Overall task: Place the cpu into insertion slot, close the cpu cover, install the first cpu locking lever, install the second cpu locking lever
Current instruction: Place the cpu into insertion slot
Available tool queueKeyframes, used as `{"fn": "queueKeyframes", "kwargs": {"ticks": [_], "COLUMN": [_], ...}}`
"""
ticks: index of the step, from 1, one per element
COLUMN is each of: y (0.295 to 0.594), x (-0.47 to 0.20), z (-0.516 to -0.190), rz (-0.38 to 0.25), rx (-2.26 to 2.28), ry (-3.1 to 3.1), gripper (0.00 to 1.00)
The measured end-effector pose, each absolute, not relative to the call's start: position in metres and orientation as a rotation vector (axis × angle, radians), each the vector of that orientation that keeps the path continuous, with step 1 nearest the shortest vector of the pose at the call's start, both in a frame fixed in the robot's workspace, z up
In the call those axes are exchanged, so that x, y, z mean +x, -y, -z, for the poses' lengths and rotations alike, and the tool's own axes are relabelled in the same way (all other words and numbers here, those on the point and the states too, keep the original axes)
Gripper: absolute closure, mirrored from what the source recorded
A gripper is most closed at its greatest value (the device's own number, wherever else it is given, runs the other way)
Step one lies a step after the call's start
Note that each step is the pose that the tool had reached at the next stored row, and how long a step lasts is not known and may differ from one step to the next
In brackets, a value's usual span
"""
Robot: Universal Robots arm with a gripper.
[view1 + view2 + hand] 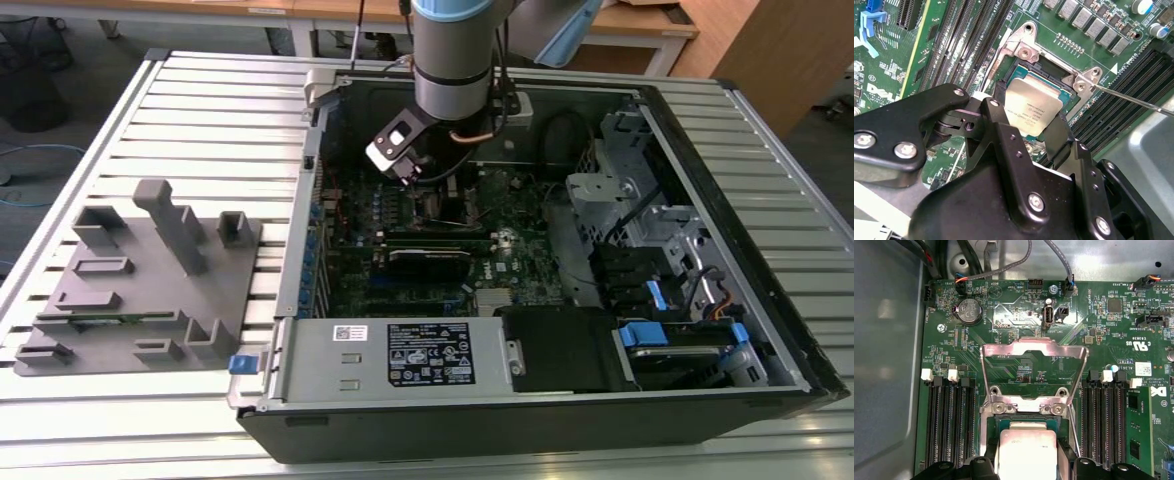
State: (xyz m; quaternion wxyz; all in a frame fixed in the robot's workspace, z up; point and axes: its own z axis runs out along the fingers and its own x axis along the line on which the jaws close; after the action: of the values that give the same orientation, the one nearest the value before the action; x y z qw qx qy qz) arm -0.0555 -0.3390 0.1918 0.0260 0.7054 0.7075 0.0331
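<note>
The cpu sits gripped in the pincer over the insertion slot.

You see the pale square cpu topped in satin, brushed metal; the thin silver cpu cover frame gleams like polished metal, and the green circuit board looks glossy.

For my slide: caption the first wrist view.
Gripper holds the chip at the socket, its metal cover standing open.

One cpu corner behind the gripper
</note>
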Motion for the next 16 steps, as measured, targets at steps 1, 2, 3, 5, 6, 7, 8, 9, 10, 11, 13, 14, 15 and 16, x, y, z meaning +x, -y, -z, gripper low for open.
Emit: {"fn": "queueKeyframes", "kwargs": {"ticks": [1, 2, 3, 5, 6, 7, 8, 9, 10, 11, 13, 14, 15, 16], "y": [0.3390, 0.3390, 0.3390, 0.3391, 0.3390, 0.3390, 0.3390, 0.3390, 0.3390, 0.3390, 0.3390, 0.3390, 0.3390, 0.3390], "x": [-0.0555, -0.0555, -0.0555, -0.0555, -0.0555, -0.0555, -0.0555, -0.0555, -0.0555, -0.0555, -0.0555, -0.0555, -0.0555, -0.0555], "z": [-0.1918, -0.1916, -0.1914, -0.1911, -0.1910, -0.1910, -0.1909, -0.1909, -0.1909, -0.1908, -0.1908, -0.1908, -0.1908, -0.1908], "rz": [-0.102, -0.102, -0.102, -0.102, -0.102, -0.102, -0.102, -0.102, -0.102, -0.102, -0.102, -0.102, -0.102, -0.102], "rx": [2.180, 2.180, 2.180, 2.180, 2.180, 2.180, 2.180, 2.180, 2.180, 2.180, 2.180, 2.180, 2.180, 2.180], "ry": [-2.187, -2.187, -2.187, -2.187, -2.187, -2.187, -2.187, -2.187, -2.187, -2.187, -2.187, -2.187, -2.187, -2.187], "gripper": [0.46, 0.46, 0.46, 0.46, 0.46, 0.46, 0.46, 0.46, 0.46, 0.46, 0.46, 0.46, 0.46, 0.46]}}
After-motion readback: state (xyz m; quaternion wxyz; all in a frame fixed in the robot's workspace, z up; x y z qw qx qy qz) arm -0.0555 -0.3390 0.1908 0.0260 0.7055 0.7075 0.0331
